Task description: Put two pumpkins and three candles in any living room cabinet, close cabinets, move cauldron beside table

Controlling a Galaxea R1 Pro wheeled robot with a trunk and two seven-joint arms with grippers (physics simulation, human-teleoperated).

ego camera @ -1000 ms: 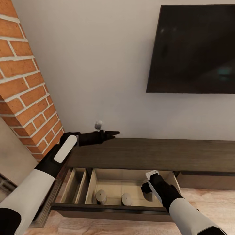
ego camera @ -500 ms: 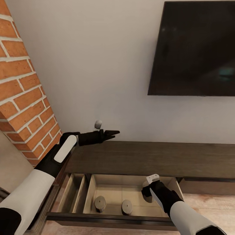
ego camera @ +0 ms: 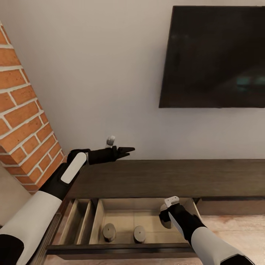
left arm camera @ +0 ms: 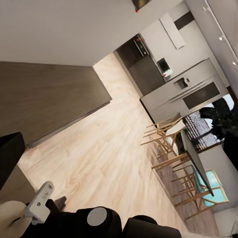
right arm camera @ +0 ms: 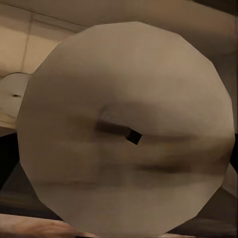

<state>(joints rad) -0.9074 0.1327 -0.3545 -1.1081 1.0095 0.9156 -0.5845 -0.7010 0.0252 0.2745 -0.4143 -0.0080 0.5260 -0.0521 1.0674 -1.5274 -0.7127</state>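
Observation:
The long dark-brown cabinet (ego camera: pixel 176 176) runs along the wall with one drawer (ego camera: pixel 121 249) pulled out. Two cream candles (ego camera: pixel 109 232) (ego camera: pixel 139 233) stand upright on the drawer's tan floor. My right gripper (ego camera: pixel 165 218) hangs inside the drawer's right end, shut on the third candle (right arm camera: pixel 129 129), whose round top with its dark wick fills the right wrist view. Another candle's (right arm camera: pixel 12 96) top peeks out beside it. My left gripper (ego camera: pixel 129 150) is stretched out above the cabinet top, fingertips slightly apart, holding nothing. Pumpkins and cauldron are out of view.
A black TV (ego camera: pixel 213 55) hangs on the wall above the cabinet, and a brick column (ego camera: pixel 22 121) rises at the left. Narrow dividers (ego camera: pixel 82 221) split the drawer's left end. In the left wrist view, wood floor (left arm camera: pixel 109 163) leads past the cabinet to dining chairs around a table.
The whole picture has shifted, so the camera moved: the drawer sits lower and the TV further left. Both arms keep their pose, and the right gripper stays shut on the candle.

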